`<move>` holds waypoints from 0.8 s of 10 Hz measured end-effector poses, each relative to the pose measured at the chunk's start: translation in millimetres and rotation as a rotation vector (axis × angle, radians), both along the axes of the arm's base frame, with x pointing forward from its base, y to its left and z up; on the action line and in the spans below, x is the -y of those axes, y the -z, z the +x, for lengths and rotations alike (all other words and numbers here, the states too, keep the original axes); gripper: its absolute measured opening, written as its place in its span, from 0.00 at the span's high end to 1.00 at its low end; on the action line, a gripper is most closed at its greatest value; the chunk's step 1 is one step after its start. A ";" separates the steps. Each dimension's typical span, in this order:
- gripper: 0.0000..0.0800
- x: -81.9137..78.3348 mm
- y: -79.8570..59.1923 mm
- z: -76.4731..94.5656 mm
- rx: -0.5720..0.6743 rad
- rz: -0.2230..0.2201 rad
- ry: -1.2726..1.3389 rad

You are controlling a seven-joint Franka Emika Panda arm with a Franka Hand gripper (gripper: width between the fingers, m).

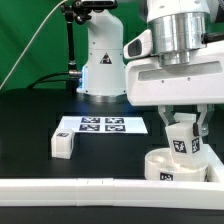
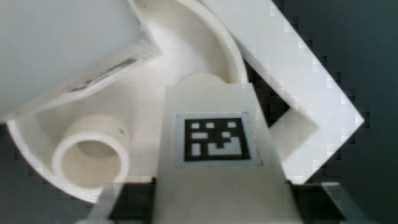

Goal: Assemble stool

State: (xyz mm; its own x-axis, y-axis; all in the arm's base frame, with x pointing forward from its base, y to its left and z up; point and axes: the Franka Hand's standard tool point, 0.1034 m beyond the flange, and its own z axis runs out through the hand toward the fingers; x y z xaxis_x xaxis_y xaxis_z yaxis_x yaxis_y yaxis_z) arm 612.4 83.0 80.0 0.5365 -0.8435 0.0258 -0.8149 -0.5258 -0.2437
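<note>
White plastic leg point(image 1: 184, 146) sits clamped in the end effector point(image 1: 183, 133), apparently touching the seat disc point(image 1: 158, 163) below.

Glossy white arm point(image 1: 100, 55), grey metal wrist flange point(image 1: 182, 30), pale fingers point(image 1: 164, 118).

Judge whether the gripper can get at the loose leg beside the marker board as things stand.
Probably not yet. The gripper is shut on a second leg above the seat, so it must let go first. The loose leg itself lies in the open, with nothing over it.
</note>
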 end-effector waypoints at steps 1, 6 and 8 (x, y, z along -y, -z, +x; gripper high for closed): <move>0.58 1.2 -0.5 0.4 -0.002 0.031 0.098; 0.58 -2.7 -0.7 -1.8 -0.066 0.203 0.613; 0.58 -4.2 0.9 -1.2 -0.090 0.255 0.775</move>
